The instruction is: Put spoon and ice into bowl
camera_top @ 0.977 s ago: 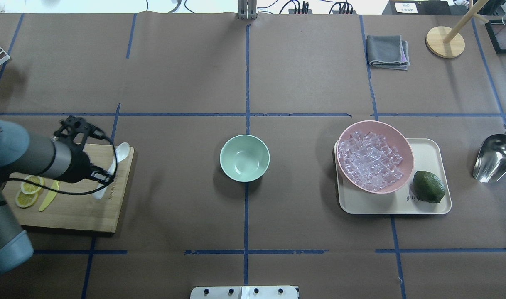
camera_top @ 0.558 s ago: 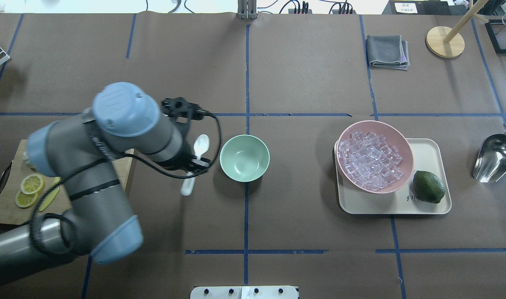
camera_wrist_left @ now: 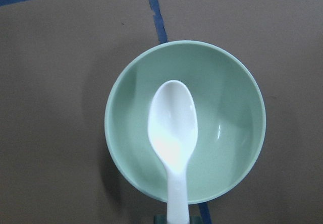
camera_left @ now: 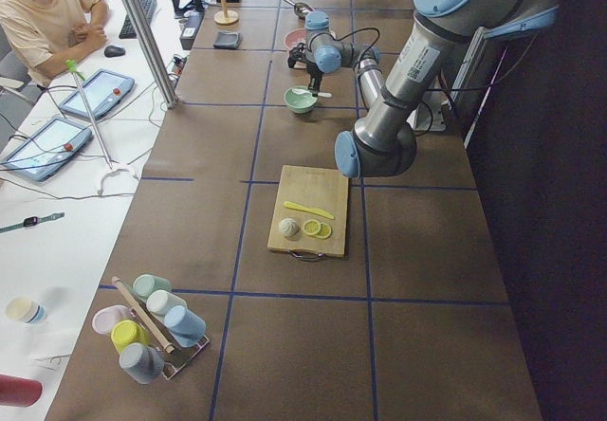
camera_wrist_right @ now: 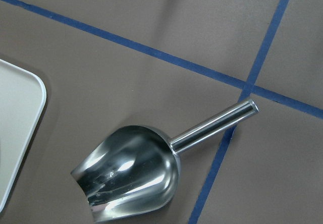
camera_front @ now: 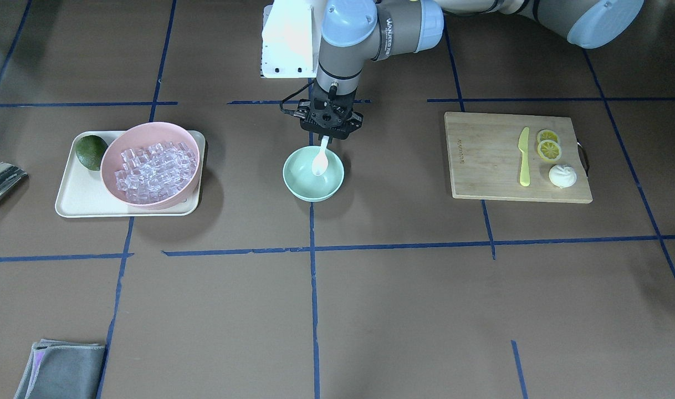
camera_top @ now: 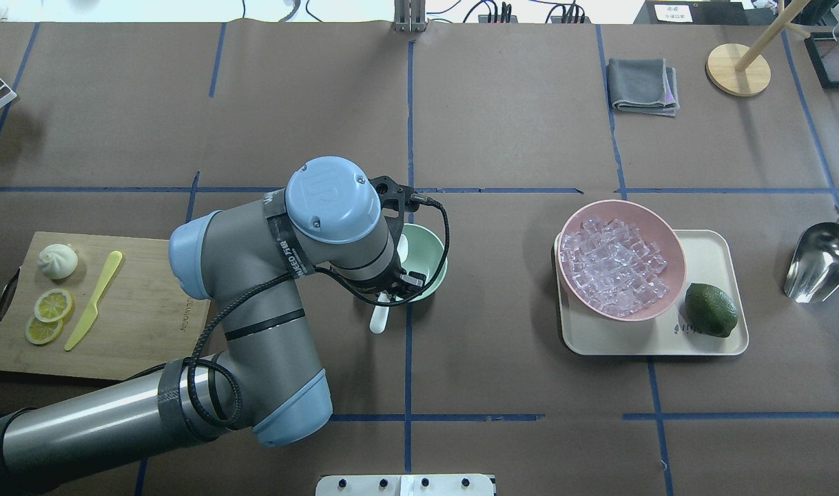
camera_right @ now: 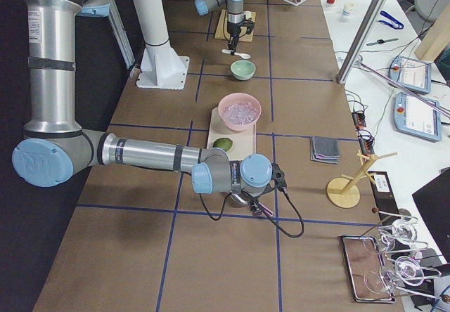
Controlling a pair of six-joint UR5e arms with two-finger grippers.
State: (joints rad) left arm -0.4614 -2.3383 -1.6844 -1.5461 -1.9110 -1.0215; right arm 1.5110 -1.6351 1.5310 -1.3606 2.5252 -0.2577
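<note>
My left gripper is shut on the handle of the white plastic spoon and holds it over the mint-green bowl. The left wrist view shows the spoon's scoop above the inside of the empty bowl. In the overhead view my left wrist hides part of the bowl, and the spoon's handle end sticks out past its rim. The ice is heaped in the pink bowl. My right gripper hangs over a metal scoop; I cannot tell if it is open.
The pink bowl and an avocado sit on a beige tray. The metal scoop lies right of the tray. A cutting board at the left holds a yellow-green knife, lemon slices and a bun. A grey cloth lies far right.
My left arm has carried the spoon from the cutting board rightward across the table to above the mint-green bowl. The scoop, tray and pink bowl have not moved.
</note>
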